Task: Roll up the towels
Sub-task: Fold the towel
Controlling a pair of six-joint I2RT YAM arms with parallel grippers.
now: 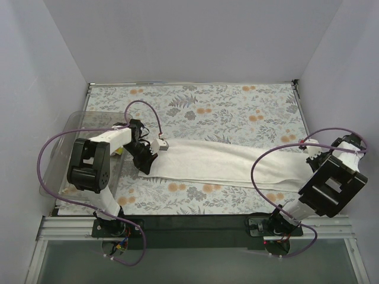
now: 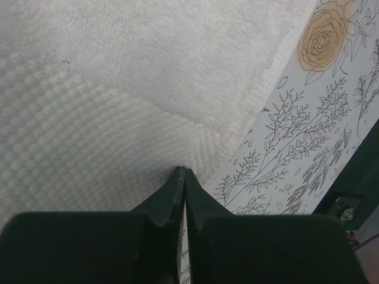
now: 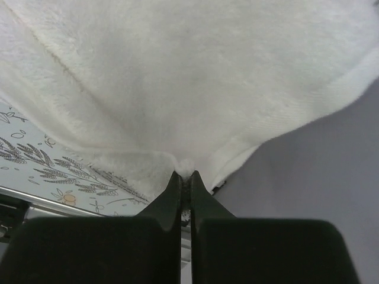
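Observation:
One long plain white towel (image 1: pixel 225 163) lies stretched flat across the fern-patterned covering (image 1: pixel 225 112), from left to right. My left gripper (image 1: pixel 147 165) sits at its left end, jaws pressed together on the towel's hem (image 2: pixel 237 136); its tips (image 2: pixel 181 171) meet right at the edge of the waffle-textured cloth (image 2: pixel 118 89). My right gripper (image 1: pixel 310 151) holds the right end near the side wall. There its jaws (image 3: pixel 184 175) are shut with a small puff of white towel (image 3: pixel 195 77) pinched between them, and that corner is lifted off the covering (image 3: pixel 35 160).
A clear plastic bin (image 1: pixel 62 139) stands at the table's left edge beside the left arm. White walls close in the back and both sides; the right wall (image 3: pixel 308 177) is close to the right gripper. A black strip (image 1: pixel 195 222) runs along the near edge.

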